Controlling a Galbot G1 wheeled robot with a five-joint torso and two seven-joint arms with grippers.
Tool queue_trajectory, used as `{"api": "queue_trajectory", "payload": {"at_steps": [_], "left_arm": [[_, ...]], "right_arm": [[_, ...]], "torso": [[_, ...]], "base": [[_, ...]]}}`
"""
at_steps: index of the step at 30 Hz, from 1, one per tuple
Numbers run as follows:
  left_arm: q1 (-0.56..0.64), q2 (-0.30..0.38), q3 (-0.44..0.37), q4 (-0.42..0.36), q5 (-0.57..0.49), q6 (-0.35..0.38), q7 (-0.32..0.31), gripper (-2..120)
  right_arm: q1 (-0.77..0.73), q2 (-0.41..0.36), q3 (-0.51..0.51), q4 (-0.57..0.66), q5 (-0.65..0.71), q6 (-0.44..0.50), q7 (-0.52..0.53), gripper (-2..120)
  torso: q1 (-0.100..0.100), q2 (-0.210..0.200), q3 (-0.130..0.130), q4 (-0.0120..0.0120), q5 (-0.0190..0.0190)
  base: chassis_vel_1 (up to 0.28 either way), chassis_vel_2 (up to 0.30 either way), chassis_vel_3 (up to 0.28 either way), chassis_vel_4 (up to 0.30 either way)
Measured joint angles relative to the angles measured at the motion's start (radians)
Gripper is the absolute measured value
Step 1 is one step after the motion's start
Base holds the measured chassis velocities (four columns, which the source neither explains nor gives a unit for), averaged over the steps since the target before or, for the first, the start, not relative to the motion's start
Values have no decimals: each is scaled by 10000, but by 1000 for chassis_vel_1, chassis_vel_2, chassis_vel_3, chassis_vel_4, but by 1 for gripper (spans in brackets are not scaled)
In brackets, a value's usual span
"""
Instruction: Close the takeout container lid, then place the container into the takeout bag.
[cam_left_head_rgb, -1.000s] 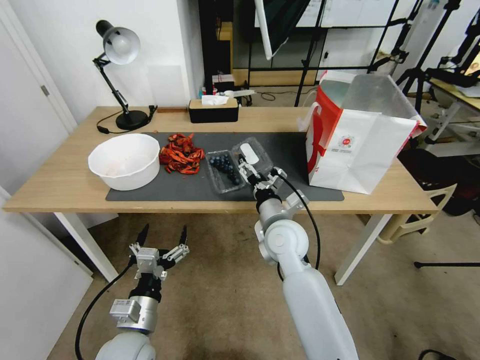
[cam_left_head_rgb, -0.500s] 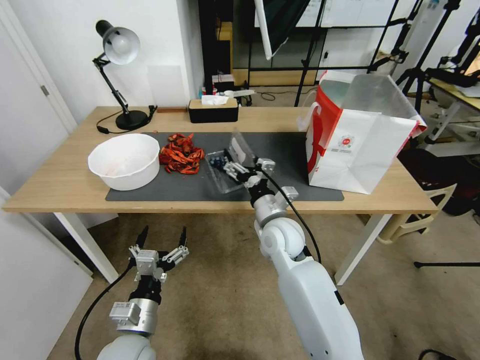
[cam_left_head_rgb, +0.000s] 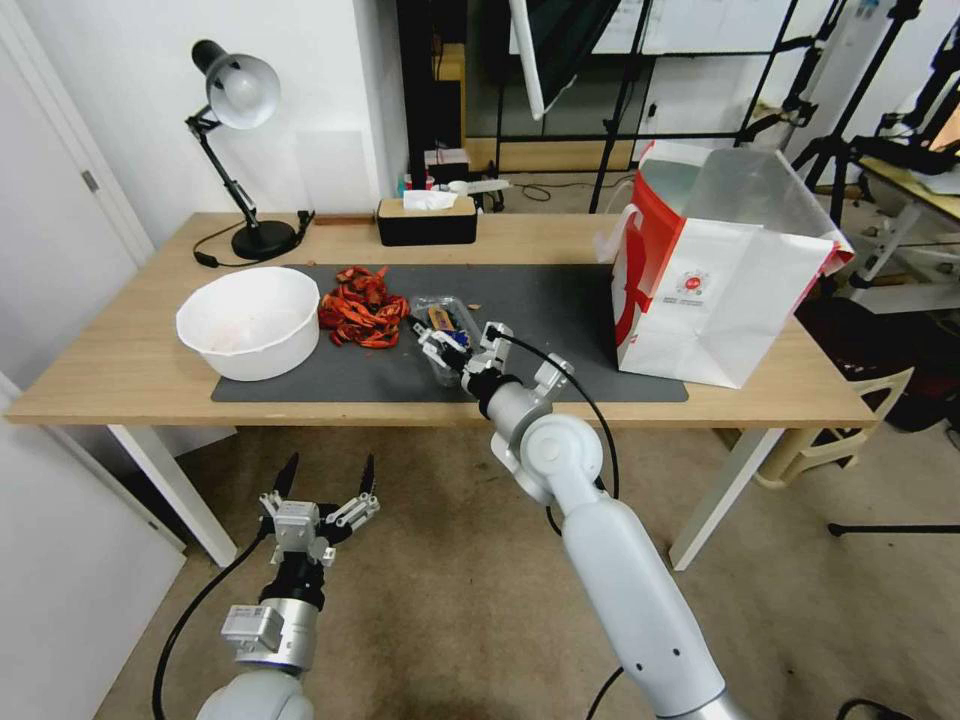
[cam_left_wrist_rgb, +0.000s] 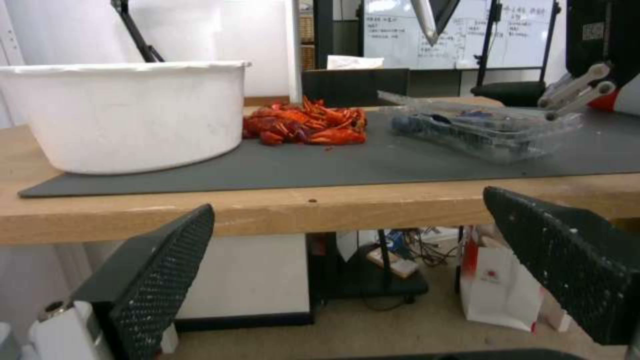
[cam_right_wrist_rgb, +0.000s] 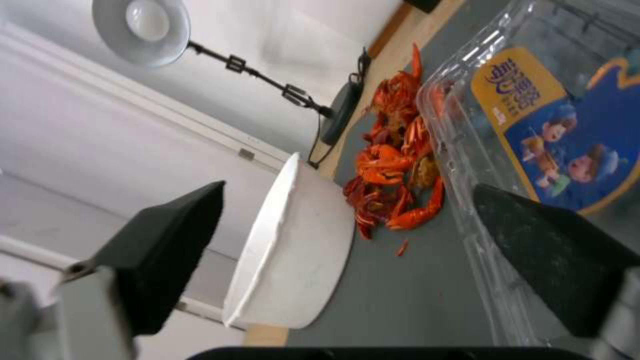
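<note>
The left gripper (cam_left_head_rgb: 325, 478) hangs low in front of the desk (cam_left_head_rgb: 120, 375), below its front edge, fingers (cam_left_wrist_rgb: 157, 272) spread wide and holding nothing. Farther in, the right gripper (cam_left_head_rgb: 447, 343) reaches over the grey mat (cam_left_head_rgb: 570, 300) and sits at the container (cam_left_head_rgb: 447, 318), its fingers (cam_right_wrist_rgb: 167, 242) apart with nothing clamped between them. The lid (cam_right_wrist_rgb: 533, 120) is folded down over the blueberries, its blue and yellow label facing up. The container lies on the mat just beside the red crawfish pile (cam_left_head_rgb: 362, 308), with the white bowl (cam_left_head_rgb: 250, 322) beyond that to the left. The bag (cam_left_head_rgb: 715, 270) stands open on the desk's right end, well apart from the container.
</note>
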Motion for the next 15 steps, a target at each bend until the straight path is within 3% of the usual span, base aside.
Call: {"api": "queue_trajectory", "payload": {"at_steps": [2,8,10,12,14,15], "left_arm": [[-20,4,16,12,-1,-1,0,100],[-239,110,194,-50,-412,12,-50,100],[-274,138,222,-81,-534,22,-61,100],[-509,335,365,-214,-1277,85,-149,100],[-596,417,413,-259,-1599,117,-176,100],[-782,576,507,-349,-2259,195,-256,100]], "right_arm": [[1,13,29,-6,124,-5,77,89],[-61,33,117,-1,286,-12,407,64],[-65,35,123,0,285,-12,443,62],[-94,45,158,4,258,-33,636,49],[-104,47,166,7,254,-46,699,45],[-121,50,174,10,247,-67,783,41]], "torso": [[0,0,0,0,0],[0,0,0,0,0],[0,0,0,1,0],[0,0,0,0,0],[0,1,1,0,0],[0,1,0,0,0]], "base": [[0,0,0,0],[0,0,0,0],[0,0,0,0],[0,0,0,0],[0,0,0,0],[0,0,0,0]]}}
